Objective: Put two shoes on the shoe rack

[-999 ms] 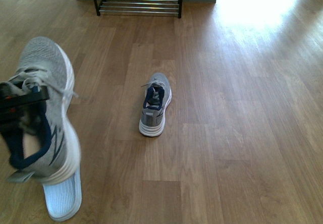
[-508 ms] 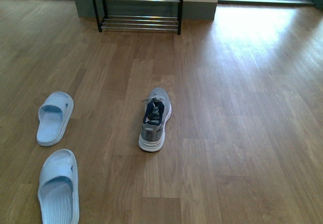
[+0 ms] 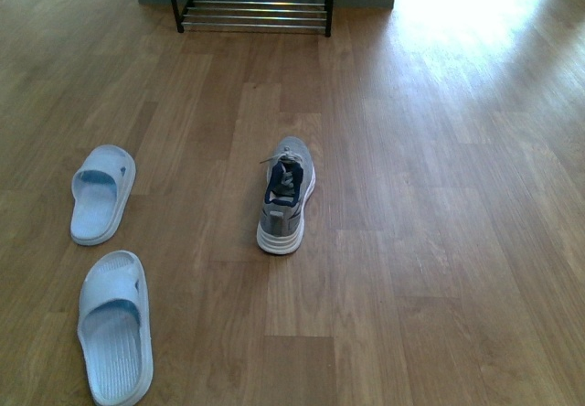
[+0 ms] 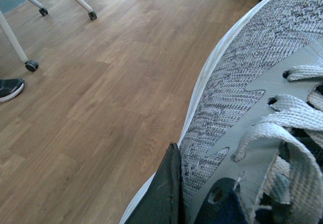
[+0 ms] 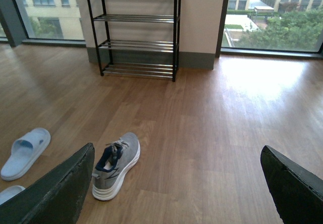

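One grey sneaker is pinched near its collar by the left end effector: the carry is judged in hand. The right end effector is spread wide, nothing in it. The other sneaker is seen on the floor well short of the shoe rack, toe towards it. Next, an approach to the shoe rack and a level set-down on a shelf are called for. No brand or writing can be read.
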`<act>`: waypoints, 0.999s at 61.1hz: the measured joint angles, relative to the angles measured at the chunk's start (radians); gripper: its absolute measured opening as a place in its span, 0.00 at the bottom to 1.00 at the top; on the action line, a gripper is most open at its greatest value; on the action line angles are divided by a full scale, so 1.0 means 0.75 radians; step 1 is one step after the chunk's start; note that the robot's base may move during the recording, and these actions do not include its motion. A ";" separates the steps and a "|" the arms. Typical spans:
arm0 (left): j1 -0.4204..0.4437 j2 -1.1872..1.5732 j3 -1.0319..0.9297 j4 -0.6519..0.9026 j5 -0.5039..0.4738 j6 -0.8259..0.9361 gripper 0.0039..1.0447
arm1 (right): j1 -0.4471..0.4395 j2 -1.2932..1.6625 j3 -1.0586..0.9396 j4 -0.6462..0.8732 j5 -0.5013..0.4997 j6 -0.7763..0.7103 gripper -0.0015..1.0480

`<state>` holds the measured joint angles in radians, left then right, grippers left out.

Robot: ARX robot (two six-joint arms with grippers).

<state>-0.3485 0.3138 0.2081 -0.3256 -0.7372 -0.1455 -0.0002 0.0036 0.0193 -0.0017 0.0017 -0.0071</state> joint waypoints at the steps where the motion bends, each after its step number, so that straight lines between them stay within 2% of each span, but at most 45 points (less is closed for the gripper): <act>1: -0.001 0.000 0.000 0.000 0.000 0.000 0.01 | 0.000 0.000 0.000 0.000 0.001 0.000 0.91; 61: -0.002 0.001 0.000 -0.001 -0.004 0.002 0.01 | 0.000 0.001 0.000 0.000 -0.001 0.000 0.91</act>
<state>-0.3500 0.3141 0.2081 -0.3260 -0.7403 -0.1444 -0.0002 0.0040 0.0193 -0.0017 0.0010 -0.0071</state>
